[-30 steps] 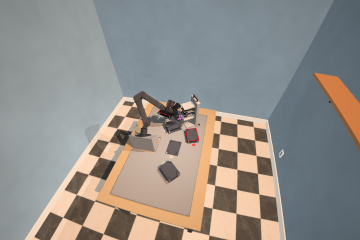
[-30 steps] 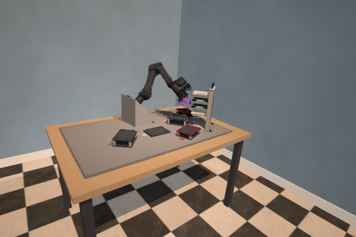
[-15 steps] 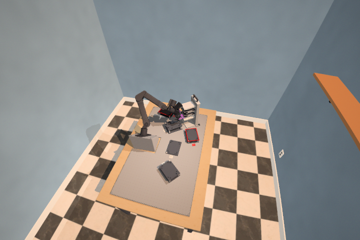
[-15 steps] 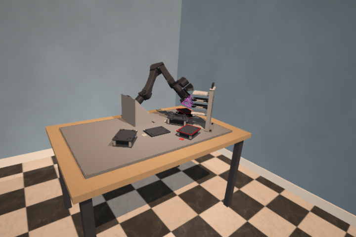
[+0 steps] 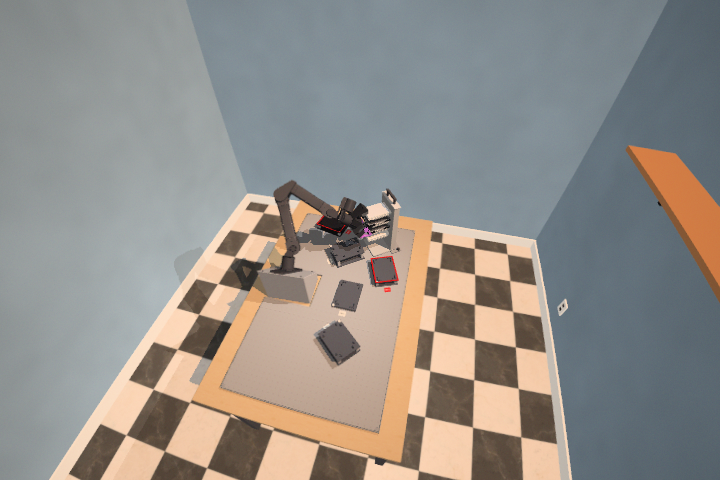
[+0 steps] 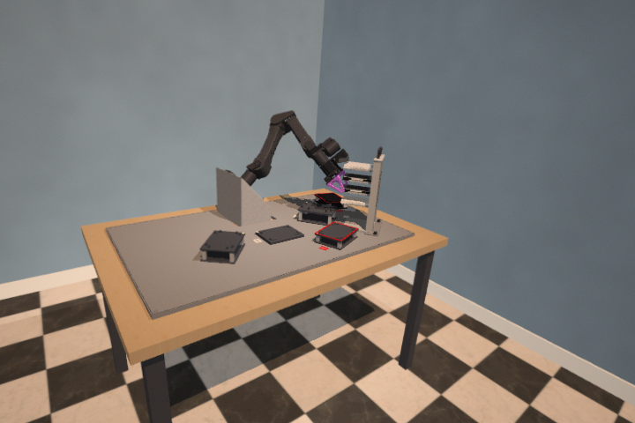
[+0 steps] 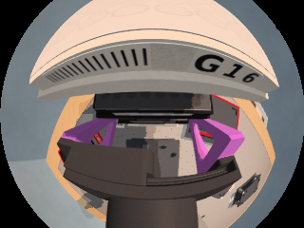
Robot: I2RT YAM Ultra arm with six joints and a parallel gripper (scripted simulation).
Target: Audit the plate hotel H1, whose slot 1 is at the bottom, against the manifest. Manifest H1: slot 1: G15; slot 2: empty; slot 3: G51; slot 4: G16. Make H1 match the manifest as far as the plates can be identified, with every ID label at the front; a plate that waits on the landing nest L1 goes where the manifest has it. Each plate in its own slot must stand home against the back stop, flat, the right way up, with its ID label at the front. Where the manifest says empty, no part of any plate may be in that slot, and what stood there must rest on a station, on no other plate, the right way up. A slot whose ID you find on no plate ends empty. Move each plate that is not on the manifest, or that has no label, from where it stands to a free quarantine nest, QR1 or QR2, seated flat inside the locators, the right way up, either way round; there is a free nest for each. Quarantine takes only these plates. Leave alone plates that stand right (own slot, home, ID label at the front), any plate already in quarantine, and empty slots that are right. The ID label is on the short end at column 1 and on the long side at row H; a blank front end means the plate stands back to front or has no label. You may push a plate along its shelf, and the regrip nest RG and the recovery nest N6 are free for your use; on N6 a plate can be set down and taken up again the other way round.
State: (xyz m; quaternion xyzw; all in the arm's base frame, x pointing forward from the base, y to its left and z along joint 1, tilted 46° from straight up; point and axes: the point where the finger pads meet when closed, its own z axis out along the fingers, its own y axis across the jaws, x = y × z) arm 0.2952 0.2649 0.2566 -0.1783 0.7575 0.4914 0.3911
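Broadly, the table [image 6: 258, 319] is carrying a grey mat [image 6: 168, 278] whose near half is offering wide room, while the stations are crowding toward the far right corner. Standing close to the mat's right edge, the plate hotel H1 [image 6: 376, 194] is showing a tall pale post with plates stacked on its shelves, leaving only a narrow strip of mat between it and the wooden border. The arm [image 6: 278, 134] is reaching from its grey pedestal [image 6: 238, 199] over toward the hotel's front. Two raised dark nests [image 6: 221, 245] [image 6: 317, 211] and a flat dark nest [image 6: 279, 233] are sitting well apart along the mat, and one red-rimmed quarantine nest [image 6: 336, 234] is lying just in front of the hotel post, with a second red-rimmed one [image 6: 328, 197] further back beneath the arm. In the wrist view, a cream plate marked G16 [image 7: 159, 45] is filling the upper field, its label facing the camera, with a dark plate [image 7: 152, 103] on the shelf below it. The gripper [image 7: 152, 139] is standing fully open, its purple fingers spread wide on either side, holding nothing and hanging just before the plates' front ends; whether a fingertip is touching the dark plate cannot be told.
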